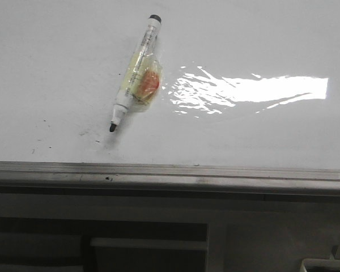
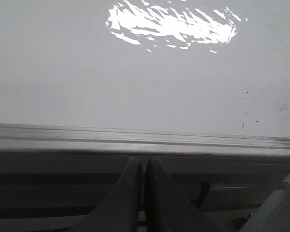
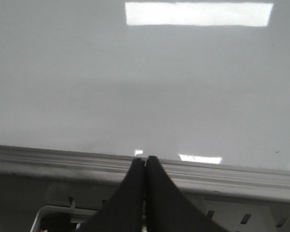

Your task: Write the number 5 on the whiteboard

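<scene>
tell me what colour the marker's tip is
Black, clearest in the front view: the marker lies on the whiteboard, uncapped.

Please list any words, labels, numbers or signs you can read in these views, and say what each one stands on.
None can be read.
Marker: dark print along its barrel, too small and blurred to read.
Marker's orange sticker under clear tape: no legible text.
Whiteboard: only tiny black specks and glare; no number 5 is written on it.

A lab-like test bench: glossy whiteboard, aluminium edge strip, grey panels.
</scene>
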`<control>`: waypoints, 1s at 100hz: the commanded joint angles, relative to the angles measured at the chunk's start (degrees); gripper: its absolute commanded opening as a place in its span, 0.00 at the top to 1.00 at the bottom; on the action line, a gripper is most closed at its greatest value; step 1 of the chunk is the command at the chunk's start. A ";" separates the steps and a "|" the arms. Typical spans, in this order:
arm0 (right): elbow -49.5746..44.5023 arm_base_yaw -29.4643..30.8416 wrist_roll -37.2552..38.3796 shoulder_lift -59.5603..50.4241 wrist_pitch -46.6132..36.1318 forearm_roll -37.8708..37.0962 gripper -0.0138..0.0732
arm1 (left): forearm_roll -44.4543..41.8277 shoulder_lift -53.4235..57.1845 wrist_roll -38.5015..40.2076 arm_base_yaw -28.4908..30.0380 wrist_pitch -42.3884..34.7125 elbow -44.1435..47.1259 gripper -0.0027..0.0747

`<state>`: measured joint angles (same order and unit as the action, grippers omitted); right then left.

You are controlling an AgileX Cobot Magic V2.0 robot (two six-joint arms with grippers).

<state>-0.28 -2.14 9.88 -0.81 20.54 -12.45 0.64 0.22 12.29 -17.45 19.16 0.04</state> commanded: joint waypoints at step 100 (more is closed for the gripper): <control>-1.71 0.31 -0.18 -0.66 -2.30 -0.08 0.89 | -8.01 1.42 -0.07 0.21 -3.72 1.33 0.99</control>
<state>-0.28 -2.14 10.09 -0.81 20.54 -12.45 -5.57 0.22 12.29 -17.45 19.16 0.04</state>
